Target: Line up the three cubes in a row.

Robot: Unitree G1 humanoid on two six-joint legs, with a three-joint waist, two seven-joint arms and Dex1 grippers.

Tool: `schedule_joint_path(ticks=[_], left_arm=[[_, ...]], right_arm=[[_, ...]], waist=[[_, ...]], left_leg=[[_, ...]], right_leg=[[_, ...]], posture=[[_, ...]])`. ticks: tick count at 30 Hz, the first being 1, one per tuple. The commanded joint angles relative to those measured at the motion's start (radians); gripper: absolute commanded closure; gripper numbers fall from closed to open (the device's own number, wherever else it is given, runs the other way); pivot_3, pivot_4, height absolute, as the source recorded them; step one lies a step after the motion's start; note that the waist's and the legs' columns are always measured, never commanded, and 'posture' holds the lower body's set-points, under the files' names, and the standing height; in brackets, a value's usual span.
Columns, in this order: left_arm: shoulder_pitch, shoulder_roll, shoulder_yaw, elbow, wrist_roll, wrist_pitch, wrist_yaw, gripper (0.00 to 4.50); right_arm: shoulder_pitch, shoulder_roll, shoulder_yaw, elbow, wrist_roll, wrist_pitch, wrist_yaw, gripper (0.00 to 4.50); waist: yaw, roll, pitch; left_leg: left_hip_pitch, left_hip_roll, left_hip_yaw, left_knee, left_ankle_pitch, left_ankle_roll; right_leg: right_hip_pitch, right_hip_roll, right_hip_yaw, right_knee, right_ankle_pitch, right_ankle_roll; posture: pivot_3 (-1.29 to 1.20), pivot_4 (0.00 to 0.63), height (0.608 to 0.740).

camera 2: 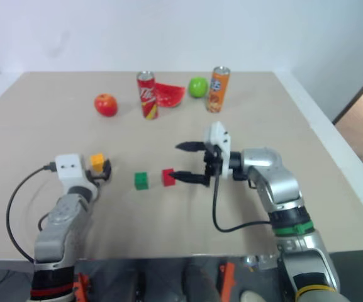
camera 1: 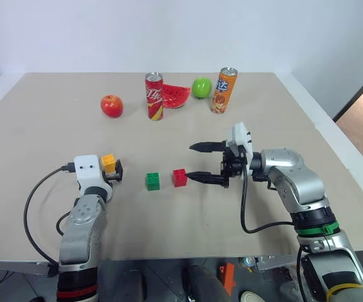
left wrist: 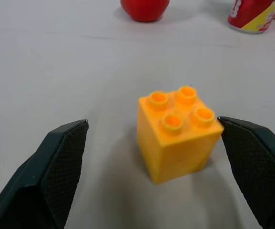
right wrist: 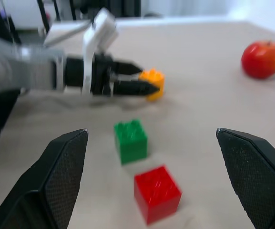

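The yellow cube (left wrist: 178, 138) stands upright on the table between the fingers of my open left gripper (camera 1: 112, 171), closer to one finger than the other; the pads are not pressed on it. The green cube (camera 1: 153, 181) and the red cube (camera 1: 180, 177) sit side by side near the table's middle, a small gap between them. My right gripper (camera 1: 189, 162) is open and points left. Its nearer fingertip lies just right of the red cube, apart from it. The right wrist view looks past the red cube (right wrist: 157, 193) and green cube (right wrist: 130, 141) to the yellow one.
Along the back of the table stand a red apple (camera 1: 112, 106), a red can (camera 1: 154, 95), a watermelon slice (camera 1: 176, 95), a green apple (camera 1: 201, 87) and an orange can (camera 1: 224, 90). The table's front edge runs close below both arms.
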Motion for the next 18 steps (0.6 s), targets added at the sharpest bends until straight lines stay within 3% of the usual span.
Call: schedule_joint_path(ticks=[1, 11, 18], left_arm=[[-0.020, 0.003, -0.004, 0.002, 0.013, -0.029, 0.011, 0.04], [-0.042, 0.010, 0.015, 0.035, 0.010, -0.025, 0.027, 3.18], [-0.024, 0.052, 0.051, 0.018, -0.055, -0.010, -0.045, 3.21]], right_arm=[[-0.022, 0.000, -0.029, -0.024, 0.019, -0.003, -0.007, 0.00], [-0.018, -0.007, -0.008, -0.010, -0.010, -0.040, 0.002, 0.00], [-0.014, -0.007, -0.005, -0.006, -0.021, -0.047, 0.005, 0.00]], waist=[[0.000, 0.000, 0.000], [0.000, 0.000, 0.000], [0.000, 0.000, 0.000]], left_leg=[[0.000, 0.000, 0.000, 0.000, 0.000, 0.000], [0.000, 0.000, 0.000, 0.000, 0.000, 0.000], [0.000, 0.000, 0.000, 0.000, 0.000, 0.000]], right_leg=[[0.000, 0.000, 0.000, 0.000, 0.000, 0.000], [0.000, 0.000, 0.000, 0.000, 0.000, 0.000], [0.000, 0.000, 0.000, 0.000, 0.000, 0.000]], posture=[[0.00, 0.150, 0.740], [0.00, 0.150, 0.740], [0.00, 0.150, 0.740]])
